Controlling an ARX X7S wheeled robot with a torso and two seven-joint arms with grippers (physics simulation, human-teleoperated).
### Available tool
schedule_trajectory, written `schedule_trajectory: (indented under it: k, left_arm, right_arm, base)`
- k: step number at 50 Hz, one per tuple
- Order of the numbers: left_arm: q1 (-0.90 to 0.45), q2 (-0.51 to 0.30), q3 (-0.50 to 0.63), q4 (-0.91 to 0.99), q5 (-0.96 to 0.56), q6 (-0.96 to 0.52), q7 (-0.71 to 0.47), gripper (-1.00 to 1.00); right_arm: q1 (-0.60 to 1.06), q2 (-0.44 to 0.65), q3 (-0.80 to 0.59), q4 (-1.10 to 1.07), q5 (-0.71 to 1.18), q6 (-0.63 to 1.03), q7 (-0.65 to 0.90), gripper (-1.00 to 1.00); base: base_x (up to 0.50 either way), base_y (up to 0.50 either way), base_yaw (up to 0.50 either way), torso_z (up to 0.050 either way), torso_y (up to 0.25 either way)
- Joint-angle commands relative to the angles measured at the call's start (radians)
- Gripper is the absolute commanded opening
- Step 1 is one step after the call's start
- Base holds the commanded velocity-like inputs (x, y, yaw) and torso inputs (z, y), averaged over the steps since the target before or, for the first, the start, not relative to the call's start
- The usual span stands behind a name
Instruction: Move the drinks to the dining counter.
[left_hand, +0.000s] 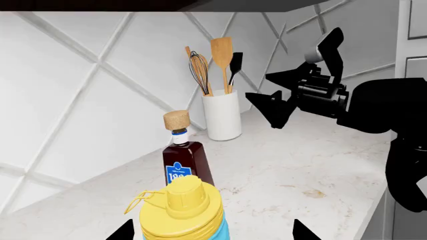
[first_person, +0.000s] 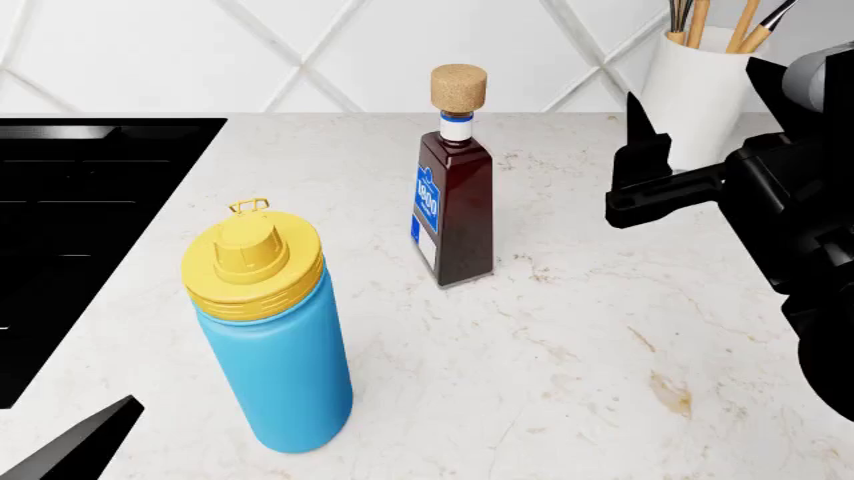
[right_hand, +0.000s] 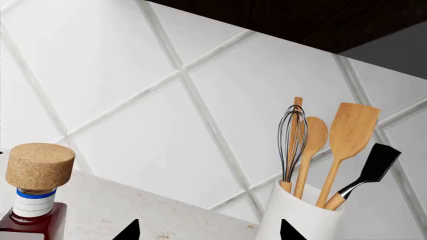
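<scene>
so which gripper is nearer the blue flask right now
Left. The left gripper is close to the blue flask, while the right gripper hangs further off, near the utensil holder.

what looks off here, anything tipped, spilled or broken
Nothing stands out. The blue flask and the brown liquor bottle stand upright and capped on the marble worktop, no spill; the utensil holder is upright too.

Flask (first_person: 278, 370) looked like smooth matt light-blue plastic, lid (first_person: 251, 264) yellow plastic. Liquor bottle (first_person: 451, 205) was glossy dark-brown glass with cork stopper (first_person: 458, 88) and blue paper-like label. Worktop (first_person: 587, 330) was polished speckled marble-look stone. Utensil holder (right_hand: 297, 220) glossy white, ceramic-like; wooden spatula (right_hand: 348, 135), wire whisk (right_hand: 292, 137). Cooktop (first_person: 80, 210) glossy black.
</scene>
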Motion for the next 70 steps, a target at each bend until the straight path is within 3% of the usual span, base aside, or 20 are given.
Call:
schedule_trajectory:
  k: [1, 12, 29, 49, 70]
  left_arm:
    - [0.038, -0.001, -0.067, 0.002, -0.037, -0.009, -0.018, 1.0]
    - [0.097, -0.013, -0.176, -0.009, -0.105, -0.025, -0.059, 1.0]
    - [0.087, 0.047, -0.123, -0.031, 0.029, -0.098, -0.038, 1.0]
    - [-0.052, 0.148, 0.08, -0.03, 0.264, -0.135, 0.08, 1.0]
    - [-0.08, 0.201, 0.169, -0.019, 0.451, -0.135, 0.243, 1.0]
  right_arm:
    - [-0.006, 0.003, -0.009, 0.005, 0.004, -0.012, 0.005, 1.0]
    - [-0.009, 0.006, -0.017, 0.009, 0.011, -0.021, 0.008, 1.0]
    - [-0.007, 0.015, -0.018, 0.011, 0.026, -0.021, 0.018, 1.0]
    - [-0.043, 0.033, -0.021, 0.015, 0.026, -0.053, 0.019, 1.0]
    - [-0.044, 0.042, -0.04, 0.026, 0.031, -0.067, 0.023, 1.0]
  base:
    - [0.0, 0.0, 0.0, 0.0, 0.0]
    - [0.0, 0.0, 0.0, 0.0, 0.0]
    - [0.0, 0.0, 0.0, 0.0, 0.0]
    - [0.0, 0.0, 0.0, 0.0, 0.0]
    - [0.0, 0.0, 0.0, 0.0, 0.0]
